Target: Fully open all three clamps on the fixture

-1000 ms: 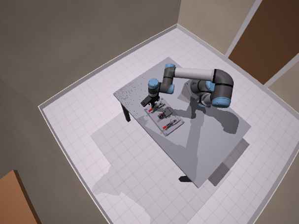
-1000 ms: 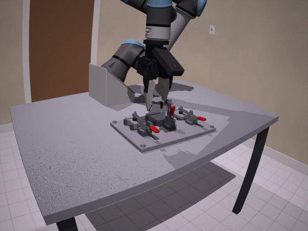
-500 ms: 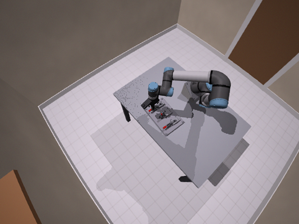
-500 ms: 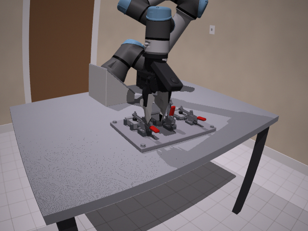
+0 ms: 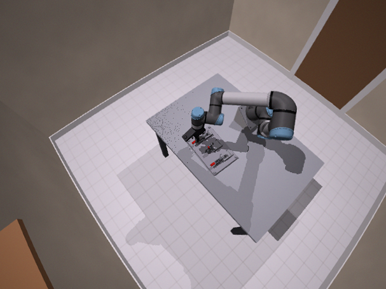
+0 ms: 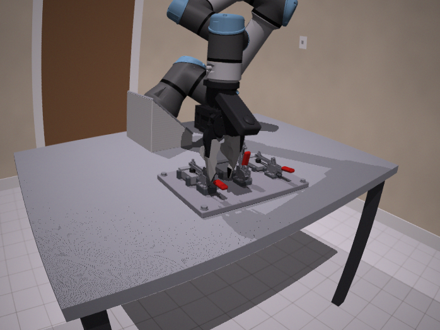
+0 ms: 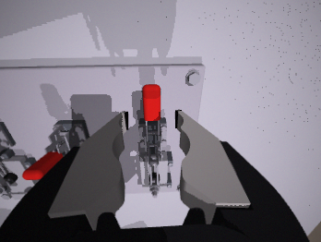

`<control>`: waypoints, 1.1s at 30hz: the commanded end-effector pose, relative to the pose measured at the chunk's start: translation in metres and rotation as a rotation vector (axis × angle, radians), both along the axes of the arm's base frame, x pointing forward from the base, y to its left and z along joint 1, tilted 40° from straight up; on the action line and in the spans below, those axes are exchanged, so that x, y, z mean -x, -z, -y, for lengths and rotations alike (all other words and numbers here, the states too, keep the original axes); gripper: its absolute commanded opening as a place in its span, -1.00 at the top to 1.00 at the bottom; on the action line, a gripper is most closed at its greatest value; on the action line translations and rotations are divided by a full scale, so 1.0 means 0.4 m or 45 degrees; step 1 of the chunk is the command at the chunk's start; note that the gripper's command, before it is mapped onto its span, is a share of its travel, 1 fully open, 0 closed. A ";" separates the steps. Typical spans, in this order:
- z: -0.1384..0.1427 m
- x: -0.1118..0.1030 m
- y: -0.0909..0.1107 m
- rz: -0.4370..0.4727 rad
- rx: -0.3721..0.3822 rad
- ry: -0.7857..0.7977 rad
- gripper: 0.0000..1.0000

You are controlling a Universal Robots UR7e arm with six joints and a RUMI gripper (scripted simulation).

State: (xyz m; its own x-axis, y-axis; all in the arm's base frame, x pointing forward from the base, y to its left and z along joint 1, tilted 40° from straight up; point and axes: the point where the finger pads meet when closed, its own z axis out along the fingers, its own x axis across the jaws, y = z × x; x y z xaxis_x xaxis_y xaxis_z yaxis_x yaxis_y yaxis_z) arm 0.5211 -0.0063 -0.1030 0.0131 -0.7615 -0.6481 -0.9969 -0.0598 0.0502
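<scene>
The fixture plate (image 6: 248, 196) (image 7: 46, 79) bears three clamps with red handles. The left clamp's red handle (image 6: 220, 184) (image 7: 151, 99) (image 5: 193, 142) lies low, pointing outward. The middle clamp's handle (image 6: 246, 158) (image 7: 42, 166) stands upright, its bar raised. The right clamp's handle (image 6: 287, 169) (image 5: 212, 164) lies low. My gripper (image 6: 220, 177) (image 7: 151, 112) is down at the left clamp, its fingers apart on either side of the clamp by the handle's inner end, holding nothing. A grey part (image 6: 183, 174) sits by the left clamp; the middle part is partly hidden behind the fingers.
The middle clamp stands close beside my gripper, with its upright handle rising above the plate. Corner bolts (image 6: 203, 207) (image 7: 192, 78) stick up from the plate. A grey angled panel (image 6: 139, 122) stands on the table by the arm's base. The table's front edge (image 6: 227, 251) lies beyond the plate.
</scene>
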 end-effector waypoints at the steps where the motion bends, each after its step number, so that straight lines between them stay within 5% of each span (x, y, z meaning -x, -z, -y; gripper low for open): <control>1: 0.001 -0.001 0.000 0.001 0.001 0.001 0.44; 33: -0.004 -0.001 0.005 0.001 0.001 0.001 0.44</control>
State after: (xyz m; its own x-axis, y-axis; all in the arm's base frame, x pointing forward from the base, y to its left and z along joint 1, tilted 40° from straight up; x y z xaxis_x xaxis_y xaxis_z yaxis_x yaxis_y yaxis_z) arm 0.5210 -0.0057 -0.1037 0.0131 -0.7615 -0.6480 -0.9970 -0.0598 0.0501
